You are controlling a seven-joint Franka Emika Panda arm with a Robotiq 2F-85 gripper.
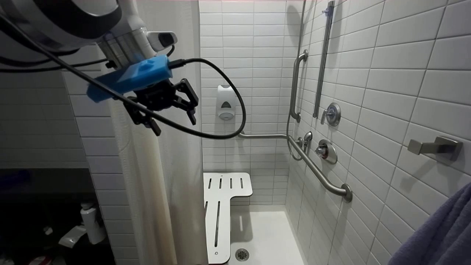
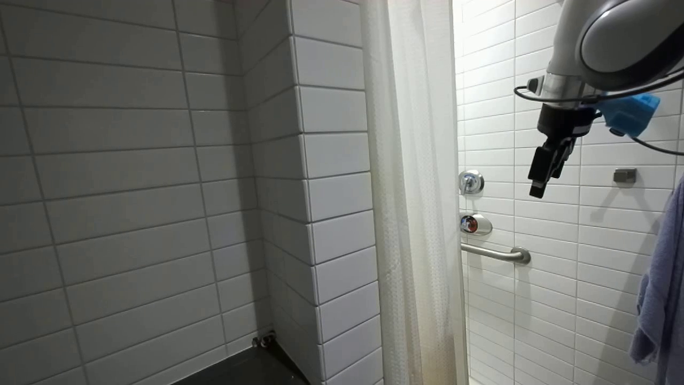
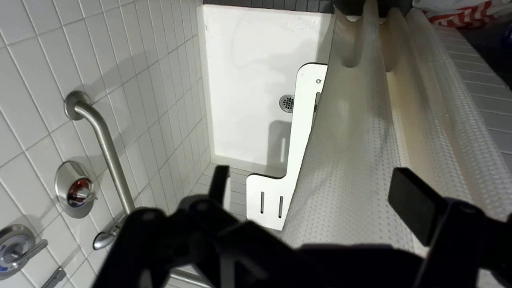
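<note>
My black gripper (image 1: pixel 175 125) hangs in the air, pointing downward, with its fingers spread and nothing between them. It also shows side-on in an exterior view (image 2: pixel 537 191) and at the bottom of the wrist view (image 3: pixel 316 196). The nearest thing is the cream shower curtain (image 1: pixel 176 176), which hangs in folds. The curtain also shows in an exterior view (image 2: pixel 414 214) and in the wrist view (image 3: pixel 348 160), where it lies beyond and between the fingers; I see no finger gripping it. A white slotted shower bench (image 1: pixel 224 228) stands partly behind the curtain and shows in the wrist view (image 3: pixel 300 132).
A tiled wall carries a steel grab bar (image 1: pixel 314 170), shower valves (image 1: pixel 333 115) and a square hook (image 1: pixel 434 146). A purple towel (image 1: pixel 441 232) hangs at the right. A soap dispenser (image 1: pixel 225 101) is on the back wall. A black cable (image 1: pixel 217 136) loops beside my gripper.
</note>
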